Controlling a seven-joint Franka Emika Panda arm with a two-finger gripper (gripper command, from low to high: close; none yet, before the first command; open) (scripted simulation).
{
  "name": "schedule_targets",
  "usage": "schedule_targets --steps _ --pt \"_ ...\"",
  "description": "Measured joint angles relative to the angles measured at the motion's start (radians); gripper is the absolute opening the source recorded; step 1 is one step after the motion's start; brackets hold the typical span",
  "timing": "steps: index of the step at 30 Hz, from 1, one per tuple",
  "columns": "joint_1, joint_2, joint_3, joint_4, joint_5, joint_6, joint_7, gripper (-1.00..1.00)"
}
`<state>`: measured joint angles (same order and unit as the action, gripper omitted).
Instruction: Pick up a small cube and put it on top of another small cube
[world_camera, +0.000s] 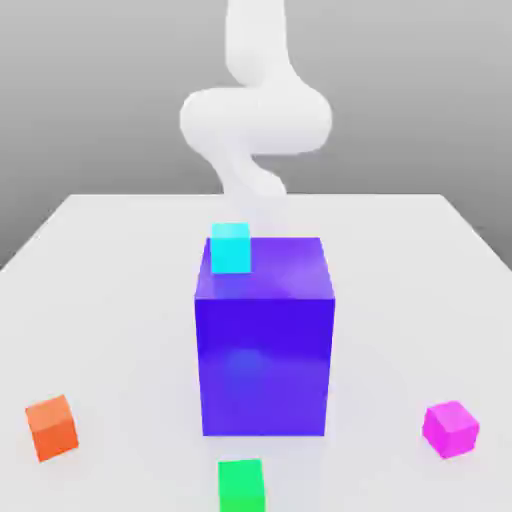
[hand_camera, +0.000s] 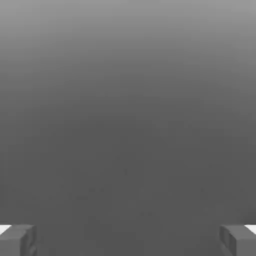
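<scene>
at the exterior view's left, the orange cube (world_camera: 52, 428) lies well out to that side of the gripper (hand_camera: 128, 240) and nearer the camera, on the pale surface (world_camera: 120, 300). next comes the cyan cube (world_camera: 230, 248), seemingly resting on the big blue-violet block (world_camera: 265, 365), just in front of where the arm (world_camera: 256, 120) comes down. the green cube (world_camera: 242, 486) is closer to the camera than the gripper, with the block between them. the gripper itself is released, jaws wide apart with nothing between them. farthest to the exterior view's right sits the magenta cube (world_camera: 450, 429), the one to pick up, well apart from the gripper and turned at an angle.

the step in hand looks like the approach. i would carry the gripper toward the magenta cube high enough to pass over the block and the cyan cube, since a low sweep could knock either. above the magenta cube, turn the wrist so the jaws match two opposite faces, then go straight down, centred, before closing; a grip across corners could twist it. which small cube should receive it i cannot tell.
</scene>
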<state>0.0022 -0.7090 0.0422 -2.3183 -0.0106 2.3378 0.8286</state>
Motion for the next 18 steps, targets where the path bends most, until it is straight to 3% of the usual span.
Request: schedule_targets --steps 18 --pt "0.074 0.659 0.280 -0.131 -0.155 0.272 0.264 0.00"
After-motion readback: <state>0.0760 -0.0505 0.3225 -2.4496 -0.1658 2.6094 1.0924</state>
